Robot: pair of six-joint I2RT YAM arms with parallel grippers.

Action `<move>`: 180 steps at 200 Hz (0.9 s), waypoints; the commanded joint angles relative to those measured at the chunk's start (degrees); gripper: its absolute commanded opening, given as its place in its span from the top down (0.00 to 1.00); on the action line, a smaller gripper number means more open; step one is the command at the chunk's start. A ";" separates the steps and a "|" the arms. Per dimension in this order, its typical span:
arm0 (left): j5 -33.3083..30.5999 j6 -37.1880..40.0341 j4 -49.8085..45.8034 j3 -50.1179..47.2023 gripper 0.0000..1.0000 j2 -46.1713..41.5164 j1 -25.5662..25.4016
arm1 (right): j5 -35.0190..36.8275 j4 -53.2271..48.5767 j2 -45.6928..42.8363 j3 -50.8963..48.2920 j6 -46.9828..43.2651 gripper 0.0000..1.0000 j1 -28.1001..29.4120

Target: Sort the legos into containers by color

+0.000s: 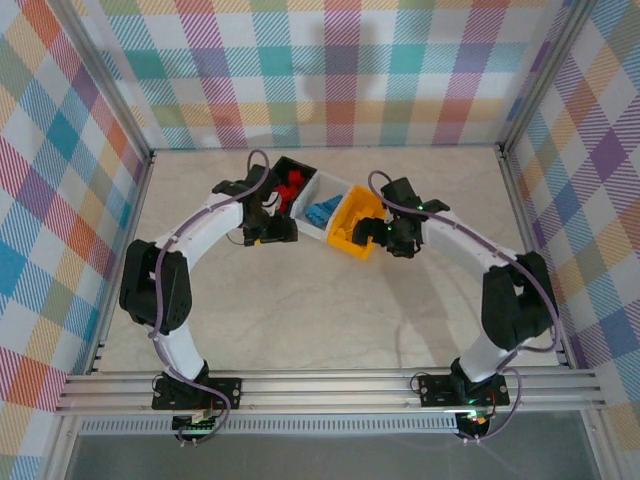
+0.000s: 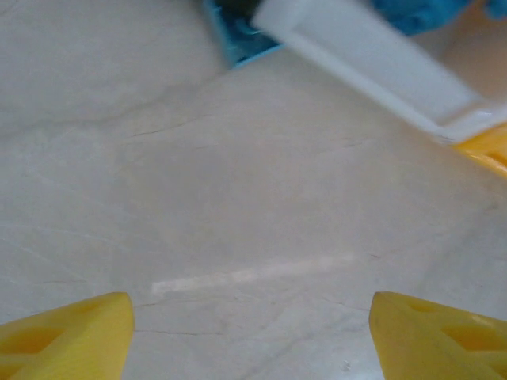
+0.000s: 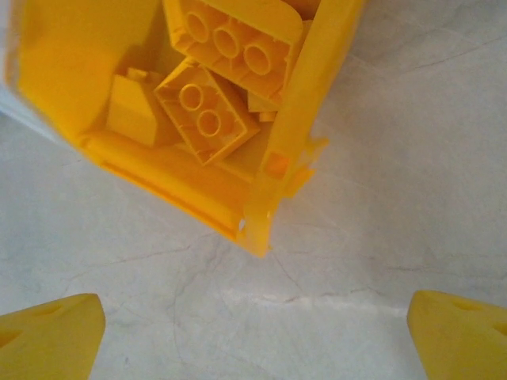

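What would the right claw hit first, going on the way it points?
Likely the near corner of the yellow bin, straight ahead of the open right claw; if tilted steeply, bare table just before it. Depth unclear.

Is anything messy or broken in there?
Nothing looks wrong. The red bricks sit in the black bin, blue bricks in the white bin, yellow bricks in the yellow bin. The yellow bin's corner looks a little rough up close, but I can't tell if it's chipped.
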 commanded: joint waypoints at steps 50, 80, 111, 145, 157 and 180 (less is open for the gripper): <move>2.33 -1.22 4.60 0.59 0.22 5.87 2.49 | 2.08 -2.51 13.01 14.77 0.23 0.20 -5.62; 1.21 -0.04 3.52 0.00 0.22 5.95 2.86 | 1.88 -3.64 18.04 19.70 -0.65 0.37 -7.54; 0.64 0.78 2.92 -0.99 0.22 5.31 3.67 | 2.07 -4.84 21.63 22.90 -1.29 0.50 -8.94; -0.38 2.18 1.95 -1.75 0.22 4.65 3.94 | 1.39 -5.76 23.83 25.80 -1.55 0.68 -9.57; -0.85 2.62 1.87 -2.15 0.22 4.31 3.94 | 1.07 -6.46 24.59 26.85 -1.48 0.69 -9.53; -1.50 2.83 1.66 -3.06 0.22 3.63 4.16 | 0.60 -7.12 25.13 27.77 -1.04 0.82 -9.51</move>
